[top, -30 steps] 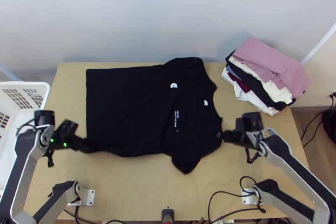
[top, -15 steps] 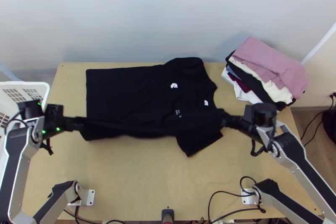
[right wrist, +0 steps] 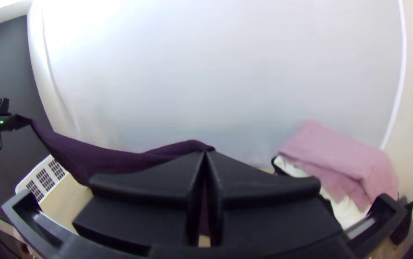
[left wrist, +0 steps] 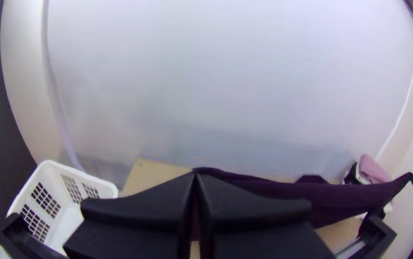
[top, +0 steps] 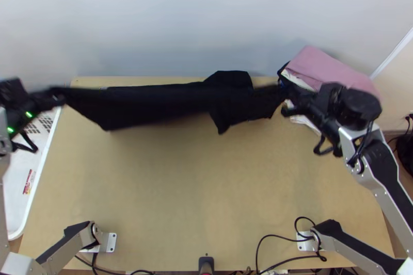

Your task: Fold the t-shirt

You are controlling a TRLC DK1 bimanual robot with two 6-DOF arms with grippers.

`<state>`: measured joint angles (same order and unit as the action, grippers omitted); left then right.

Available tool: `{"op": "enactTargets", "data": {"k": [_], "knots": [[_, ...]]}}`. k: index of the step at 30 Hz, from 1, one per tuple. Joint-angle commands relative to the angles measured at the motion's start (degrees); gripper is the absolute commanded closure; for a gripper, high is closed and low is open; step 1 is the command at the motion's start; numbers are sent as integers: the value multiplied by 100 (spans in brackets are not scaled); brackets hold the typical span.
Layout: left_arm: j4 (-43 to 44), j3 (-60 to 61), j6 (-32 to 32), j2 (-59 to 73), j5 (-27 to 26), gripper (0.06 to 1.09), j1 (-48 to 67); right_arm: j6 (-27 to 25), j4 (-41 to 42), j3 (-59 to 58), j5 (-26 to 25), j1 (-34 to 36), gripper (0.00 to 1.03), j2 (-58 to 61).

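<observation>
My left gripper (top: 58, 94), at the top view's left edge, is shut on one end of the black t-shirt (top: 155, 104). At the other end my right gripper (top: 283, 88) is shut on the collar side, close to the clothes pile. Between them the shirt stretches as a raised band across the table's far part, with a sleeve hanging near its right portion. In the left wrist view the left gripper (left wrist: 196, 176) pinches the cloth (left wrist: 331, 196). In the right wrist view the right gripper (right wrist: 205, 154) does likewise on the dark cloth (right wrist: 96, 156).
A pile of folded clothes (top: 330, 66), pink on top, lies at the table's far right, just behind the right gripper. A white basket (top: 23, 213) stands left of the table, under the left arm. Cables (top: 263, 244) lie along the near edge.
Both grippers have moved up the picture, away from the table's near edge, and outward, drawing the shirt's near edge up and over its far part. The near table surface is now uncovered.
</observation>
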<state>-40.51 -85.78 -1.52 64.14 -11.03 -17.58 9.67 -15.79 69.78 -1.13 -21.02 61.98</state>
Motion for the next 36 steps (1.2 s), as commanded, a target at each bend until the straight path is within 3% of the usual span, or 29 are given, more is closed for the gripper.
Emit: {"op": "enactTargets", "data": {"k": [1,5,16,24,29,36], "knots": [[333,-730,-455,187,417,105,36,-317,674,563,-177,-25,100,218],[667,-1284,-542,459,751,105,71,-370,1122,1258,-265,10,100,711],[764,-3340,-586,2041,1349,105,115,-378,982,4044,-309,317,100,2627],[790,-4140,-692,2999,1612,105,132,-370,938,5204,-503,537,100,3752],[826,-4281,-753,2762,1630,105,185,-308,894,5371,-608,502,100,3497],[966,-4289,-903,1821,1639,105,194,-273,639,5169,-608,300,100,2196]]}}
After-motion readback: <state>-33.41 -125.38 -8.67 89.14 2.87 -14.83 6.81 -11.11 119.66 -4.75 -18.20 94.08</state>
